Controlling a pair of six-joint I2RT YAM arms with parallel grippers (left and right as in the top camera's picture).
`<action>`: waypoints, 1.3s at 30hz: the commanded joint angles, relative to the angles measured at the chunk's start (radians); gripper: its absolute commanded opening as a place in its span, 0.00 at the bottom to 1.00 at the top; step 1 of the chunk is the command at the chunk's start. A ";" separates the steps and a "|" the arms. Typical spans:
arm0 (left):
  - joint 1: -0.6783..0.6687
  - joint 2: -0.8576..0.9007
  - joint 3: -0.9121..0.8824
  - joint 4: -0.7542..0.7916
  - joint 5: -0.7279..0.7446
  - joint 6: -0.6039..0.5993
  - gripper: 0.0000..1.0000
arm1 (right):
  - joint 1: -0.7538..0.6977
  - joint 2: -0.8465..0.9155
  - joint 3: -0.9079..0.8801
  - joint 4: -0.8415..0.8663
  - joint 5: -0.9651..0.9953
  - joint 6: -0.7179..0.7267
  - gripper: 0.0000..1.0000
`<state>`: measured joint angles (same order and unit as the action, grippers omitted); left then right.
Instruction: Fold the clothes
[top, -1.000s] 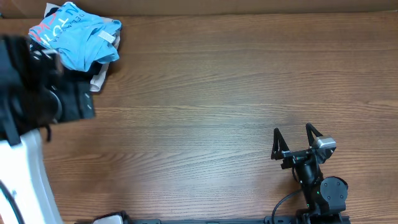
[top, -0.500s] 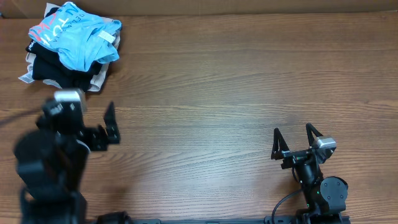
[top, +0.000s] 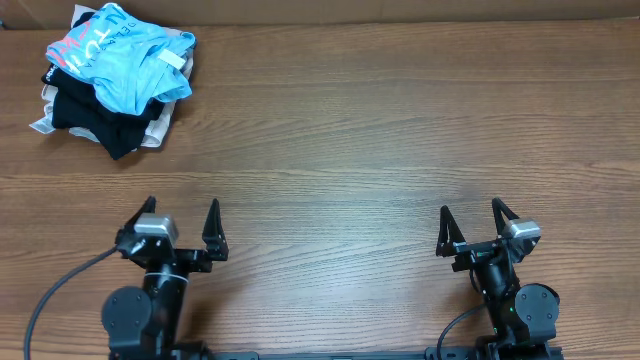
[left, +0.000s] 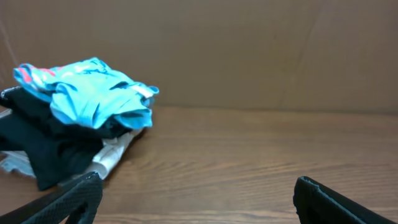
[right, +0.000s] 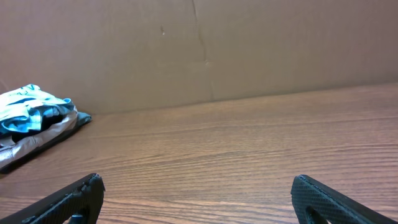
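Since a second ago the left arm has swung back from beside the pile to the table's near edge. The left gripper (top: 182, 207) now sits there with its jaws spread wide and nothing between them. The right gripper (top: 470, 208), unmoved at the near right, is just as wide and just as empty. Both stand over a brown wood-grain table (top: 380, 130), and a plain cardboard wall (left: 249, 50) closes its far side. In the far left corner, well apart from both grippers, the clothes (top: 125, 62), a light blue T-shirt, lie crumpled on top of a black garment (top: 95, 118). A beige cloth (top: 158, 130) peeks out beneath. Red and white lettering (top: 85, 45) crosses the shirt's upper fold, too rumpled to read.
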<state>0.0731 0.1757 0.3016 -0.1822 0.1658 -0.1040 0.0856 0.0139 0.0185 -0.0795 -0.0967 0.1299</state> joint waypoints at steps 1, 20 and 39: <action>-0.008 -0.053 -0.061 0.057 0.006 -0.017 1.00 | -0.003 -0.011 -0.010 0.005 0.006 0.000 1.00; -0.008 -0.172 -0.275 0.299 -0.122 -0.031 1.00 | -0.003 -0.011 -0.010 0.005 0.006 0.000 1.00; -0.008 -0.171 -0.297 0.108 -0.125 -0.046 1.00 | -0.003 -0.011 -0.010 0.005 0.006 0.000 1.00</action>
<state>0.0715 0.0147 0.0086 -0.0738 0.0509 -0.1329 0.0853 0.0139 0.0185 -0.0788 -0.0967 0.1307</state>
